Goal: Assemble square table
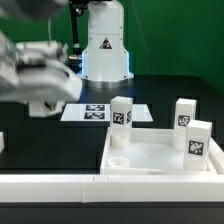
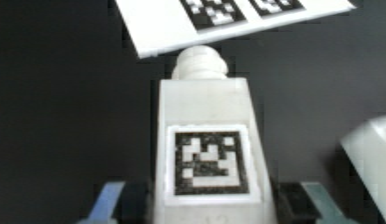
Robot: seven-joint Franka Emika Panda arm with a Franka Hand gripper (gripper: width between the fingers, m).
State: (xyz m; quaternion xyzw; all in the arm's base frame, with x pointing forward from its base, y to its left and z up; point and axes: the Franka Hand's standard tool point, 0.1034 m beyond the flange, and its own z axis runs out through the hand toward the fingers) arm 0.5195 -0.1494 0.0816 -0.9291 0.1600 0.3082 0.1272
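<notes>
My end effector (image 2: 211, 203) is closed on a leg (image 2: 208, 140) held above the black worktop (image 2: 65, 120): in the wrist view the two blue fingers (image 2: 112, 200) press its long sides just beside its square tag, and its rounded peg end points toward the marker board (image 2: 216, 22). In the exterior view my arm blurs at the exterior view's left, so the grip itself is hidden there. The square table slab (image 1: 160, 155) lies at the front, its raised rim against the white border bar (image 1: 60, 185), with three legs standing on or near it: one (image 1: 121, 113) at its back edge and two (image 1: 186, 112) (image 1: 198, 138) toward the exterior view's right. An open corner socket (image 1: 119, 160) shows at the near corner. To do this well, I judge I should keep the leg square between the fingers, and turn the peg downward before carrying it over a socket.
</notes>
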